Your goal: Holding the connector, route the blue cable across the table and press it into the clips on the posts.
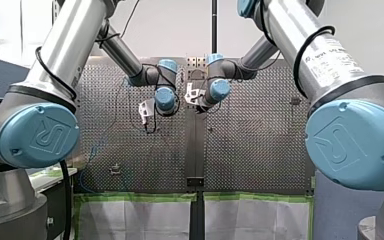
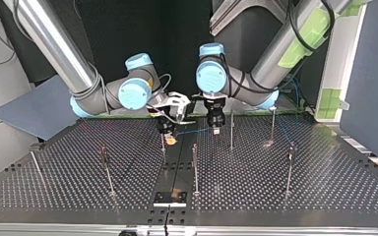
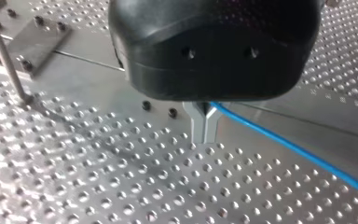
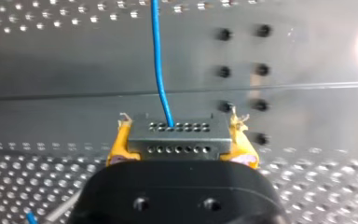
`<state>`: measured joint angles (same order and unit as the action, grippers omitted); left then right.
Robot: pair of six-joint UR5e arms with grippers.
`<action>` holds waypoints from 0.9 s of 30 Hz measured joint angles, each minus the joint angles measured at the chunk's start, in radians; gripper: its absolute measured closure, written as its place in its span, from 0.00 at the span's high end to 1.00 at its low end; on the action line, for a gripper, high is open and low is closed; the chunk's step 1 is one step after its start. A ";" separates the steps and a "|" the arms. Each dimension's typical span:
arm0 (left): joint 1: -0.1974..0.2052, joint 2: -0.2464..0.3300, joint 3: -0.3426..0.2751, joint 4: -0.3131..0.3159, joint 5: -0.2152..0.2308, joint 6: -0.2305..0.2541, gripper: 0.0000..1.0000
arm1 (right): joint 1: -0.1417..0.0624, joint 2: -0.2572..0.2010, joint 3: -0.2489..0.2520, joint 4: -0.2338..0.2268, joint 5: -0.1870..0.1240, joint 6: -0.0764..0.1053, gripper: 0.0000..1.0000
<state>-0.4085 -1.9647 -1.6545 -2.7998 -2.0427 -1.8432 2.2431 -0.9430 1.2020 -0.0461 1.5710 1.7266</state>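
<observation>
- Nearest in the top view, the posts [image 2: 195,167] stand on the counter [image 2: 275,187].
- Behind them, the right tool [image 4: 182,144] clamps the rigid connector [image 4: 177,127] between yellow pads, which looks the soundest handhold.
- Alongside, the left tool [image 3: 204,126] is pinched shut on the thin blue cable [image 3: 284,144], likely limp and slippery.

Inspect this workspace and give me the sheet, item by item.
Surface: perforated table, bare metal.
Job's things: connector in my right gripper; blue cable runs from it to my left gripper; thin posts stand around, no clip seen holding the cable.
Clutter: nothing seen.
Grippers: right, yellow pads, shut on the connector; left, metal fingers, shut on the blue cable.
Cables: a black cable hangs by my left arm's base.
Surroundings: green-taped white sheets at the table's edge.
</observation>
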 joint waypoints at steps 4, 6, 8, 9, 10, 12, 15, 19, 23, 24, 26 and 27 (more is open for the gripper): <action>-0.006 0.033 0.000 -0.021 -0.002 0.001 0.01 | -0.002 -0.039 0.000 0.036 0.000 0.001 0.00; -0.009 0.054 0.000 -0.032 -0.003 0.001 0.01 | -0.003 -0.055 0.000 0.051 0.000 0.004 0.00; -0.010 0.075 0.000 -0.041 -0.004 0.001 0.01 | -0.005 -0.077 0.000 0.068 0.000 0.006 0.00; -0.010 0.085 0.000 -0.045 -0.004 0.001 0.01 | -0.005 -0.086 0.000 0.075 0.001 0.006 0.00; -0.010 0.095 0.000 -0.048 -0.004 0.001 0.01 | -0.006 -0.098 0.000 0.086 0.001 0.006 0.00; -0.010 0.119 0.000 -0.052 -0.004 0.000 0.01 | -0.008 -0.116 0.000 0.102 0.001 0.006 0.00; -0.010 0.152 0.000 -0.055 -0.004 0.000 0.01 | -0.009 -0.142 0.000 0.119 0.000 0.006 0.00; -0.011 0.196 0.000 -0.062 -0.002 0.006 0.01 | -0.010 -0.184 0.000 0.134 -0.001 0.008 0.00; -0.012 0.223 0.000 -0.064 0.001 0.008 0.01 | -0.010 -0.223 0.000 0.146 -0.015 0.008 0.00; -0.012 0.226 0.000 -0.063 0.002 0.008 0.01 | -0.010 -0.232 0.000 0.148 -0.019 0.008 0.00; -0.012 0.229 0.000 -0.059 0.006 0.010 0.01 | -0.010 -0.253 0.000 0.151 -0.024 0.008 0.00; -0.012 0.229 0.000 -0.055 0.009 0.010 0.01 | -0.010 -0.262 0.000 0.152 -0.026 0.008 0.00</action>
<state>-0.4208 -1.7352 -1.6548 -2.8547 -2.0341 -1.8331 2.2326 -1.2045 1.2022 0.1055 1.5450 1.7350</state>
